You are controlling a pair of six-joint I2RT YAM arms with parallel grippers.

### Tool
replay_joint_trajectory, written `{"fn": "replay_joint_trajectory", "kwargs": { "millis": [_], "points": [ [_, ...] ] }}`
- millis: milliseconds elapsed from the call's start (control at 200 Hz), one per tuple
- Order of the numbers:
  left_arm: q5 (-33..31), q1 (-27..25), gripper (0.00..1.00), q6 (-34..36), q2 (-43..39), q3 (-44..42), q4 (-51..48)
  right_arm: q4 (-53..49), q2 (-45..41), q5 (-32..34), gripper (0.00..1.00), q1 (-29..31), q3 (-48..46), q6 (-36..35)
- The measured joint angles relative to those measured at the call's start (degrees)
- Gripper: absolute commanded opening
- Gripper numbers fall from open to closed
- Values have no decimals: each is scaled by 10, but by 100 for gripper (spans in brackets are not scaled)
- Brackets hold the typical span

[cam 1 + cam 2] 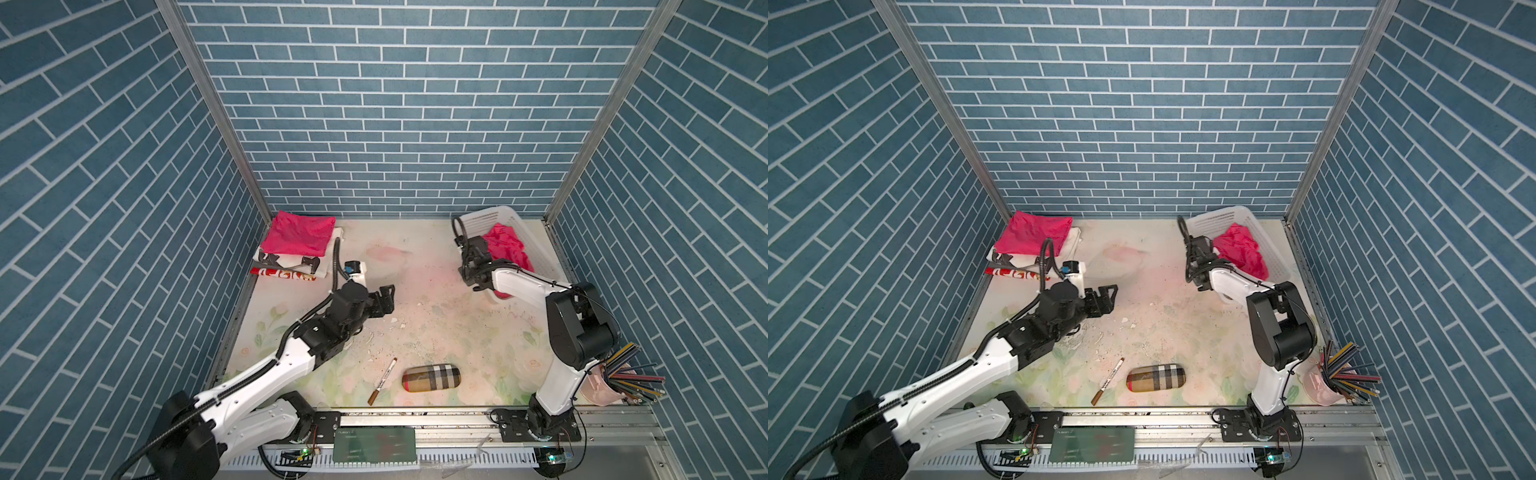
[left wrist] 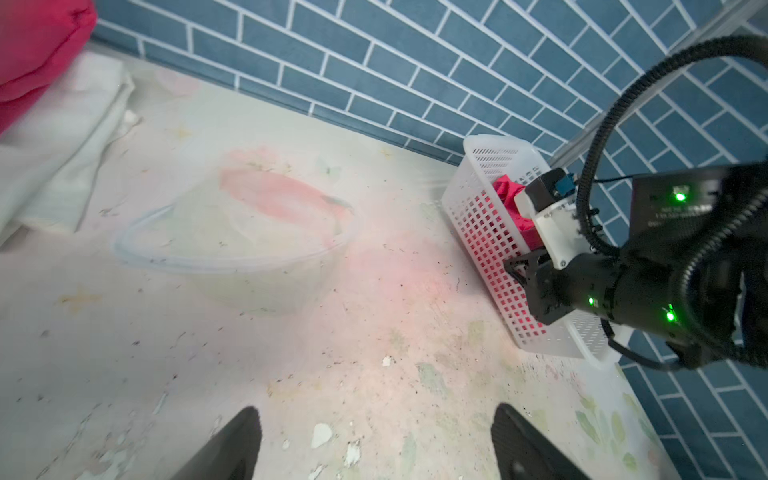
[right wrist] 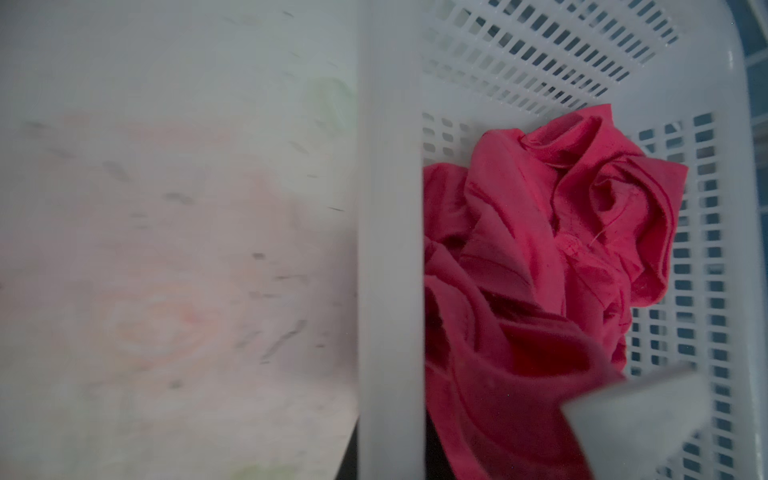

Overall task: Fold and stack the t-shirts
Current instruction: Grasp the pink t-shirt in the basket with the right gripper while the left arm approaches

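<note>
Left pincer (image 2: 376, 442) gapes wide over the table (image 2: 291, 353), gripping nothing

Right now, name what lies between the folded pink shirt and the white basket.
Nothing but the bare, patterned table top.

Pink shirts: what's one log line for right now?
left hand: open | right hand: at basket rim | crumpled shirt: in basket | folded shirt: on pile
</note>
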Motion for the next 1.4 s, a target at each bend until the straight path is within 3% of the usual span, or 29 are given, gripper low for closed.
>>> {"fn": "replay_joint_trajectory", "kwargs": {
  "millis": [155, 525, 910, 1095, 1195, 1305, 1400],
  "points": [
    [-46, -58, 89, 33, 96, 79, 17, -16, 10, 0, 0, -73, 37, 14],
    [-197, -129, 88, 177, 246, 263, -9, -12, 80, -15, 1, -118, 96, -72],
    [-315, -172, 88, 306, 301, 312, -22, -49, 143, -14, 6, -151, 184, -89],
    [-337, -178, 88, 353, 301, 309, -12, -61, 167, -15, 21, -153, 220, -86],
    [-335, -179, 88, 368, 301, 309, -9, -57, 167, -26, 48, -153, 221, -67],
    [-331, -179, 88, 374, 302, 309, -1, -63, 161, -59, 69, -153, 220, -45],
    [-325, -179, 88, 376, 306, 310, 14, -64, 120, -108, 78, -154, 203, -7]
  ]
}}
